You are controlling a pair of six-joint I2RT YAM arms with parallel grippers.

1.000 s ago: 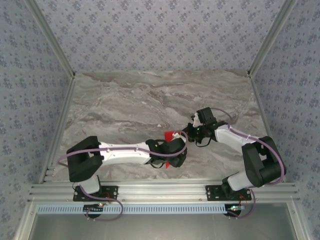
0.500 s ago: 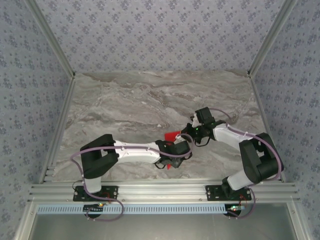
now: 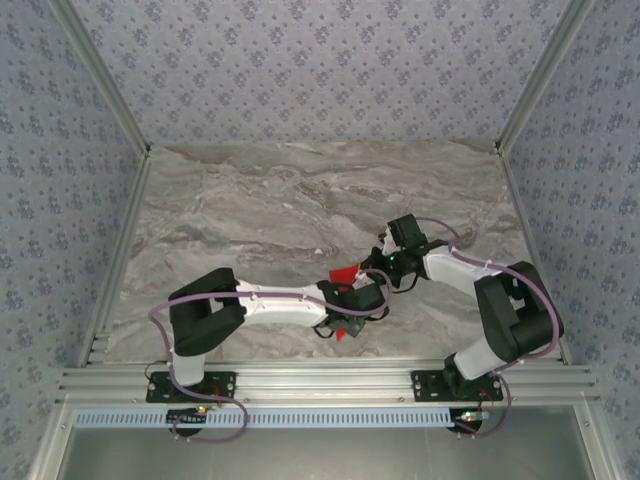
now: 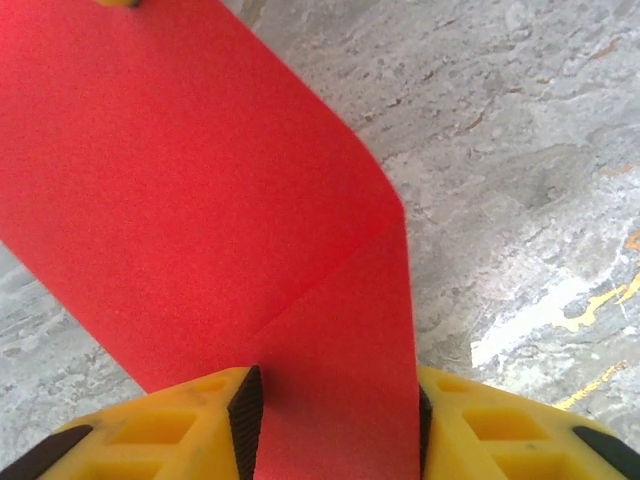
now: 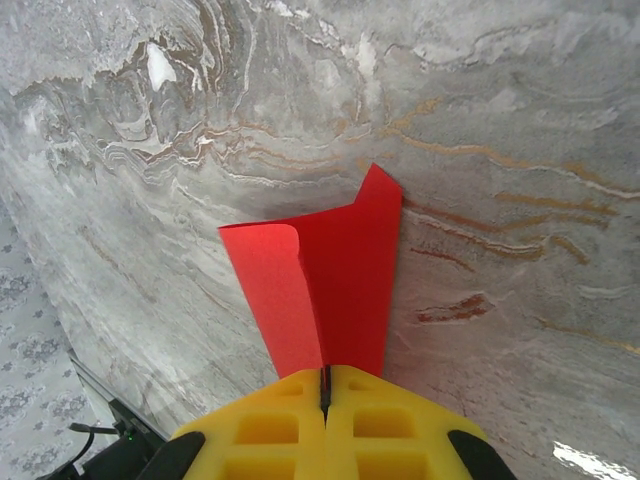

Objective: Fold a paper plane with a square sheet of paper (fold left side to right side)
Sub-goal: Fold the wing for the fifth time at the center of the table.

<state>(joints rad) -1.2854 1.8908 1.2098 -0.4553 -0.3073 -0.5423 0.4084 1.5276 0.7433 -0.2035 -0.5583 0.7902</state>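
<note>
The square sheet of paper (image 4: pixel 200 180) is bright red, creased and partly folded, and it hangs just above the marble between my two grippers. My right gripper (image 5: pixel 323 375) is shut on one end of it, and two flaps of the paper (image 5: pixel 340 270) fan out beyond the yellow fingers. My left gripper (image 4: pixel 335 400) has its jaws apart. A strip of the paper lies flat across the gap, with its right edge against the right pad (image 4: pixel 424 430). From above, the paper (image 3: pixel 345 272) peeks out where the left gripper (image 3: pixel 352 298) and right gripper (image 3: pixel 373 266) meet.
The grey marble table (image 3: pixel 250 210) stretches to the back and left. Aluminium rails (image 3: pixel 120 250) and patterned walls fence it in on three sides. Both arm bases sit on the front rail (image 3: pixel 320 385).
My left arm has moved down closer to the table, and its jaws have narrowed around the paper. The right gripper has stayed shut on the paper, shifting only slightly.
</note>
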